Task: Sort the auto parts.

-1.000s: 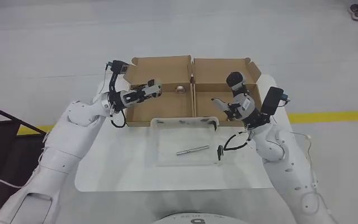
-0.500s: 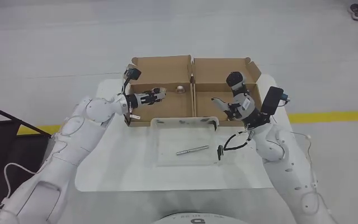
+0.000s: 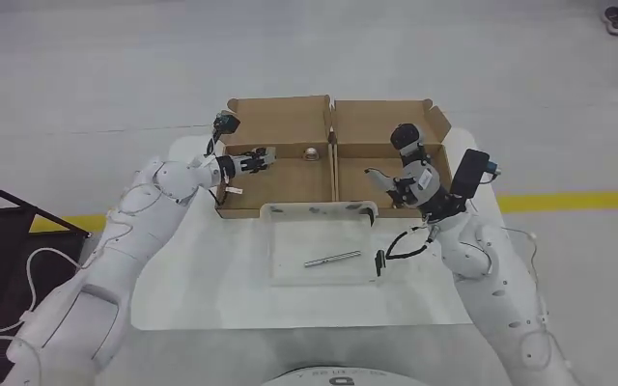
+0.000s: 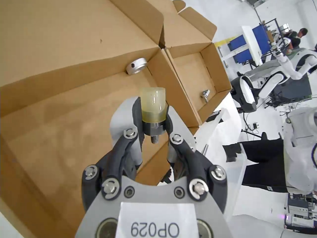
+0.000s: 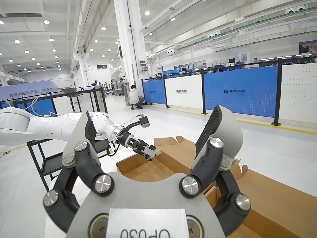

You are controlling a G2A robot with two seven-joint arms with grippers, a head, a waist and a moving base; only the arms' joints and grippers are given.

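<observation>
Left pincer (image 4: 153,125) is clamped on a rubber bumper (image 4: 152,102): yellowish cylinder on a metal base, thread end pointing back at the wrist, rubber end sticking out past the fingertips. It hangs over the left cardboard box (image 3: 280,188), on the side away from the other box, bumper off the floor of the box. In the same box a metal ring (image 4: 136,66) lies in the far corner, against the wall shared with the right cardboard box (image 3: 367,169), well apart from the bumper. Right pincer (image 3: 384,188) is spread wide, nothing between its fingers, and sits over the near part of the right box, covering some of the floor there from above. The left wrist view shows a small metal piece (image 4: 205,95) on the right box floor toward the near wall; too small to tell what it is. In front of both boxes a clear tray (image 3: 319,206) sits on the white worktop (image 3: 193,280), with one thin metal rod (image 3: 332,259) lying in it, apart from both pincers. The tray's walls are hard to make out against the worktop.
</observation>
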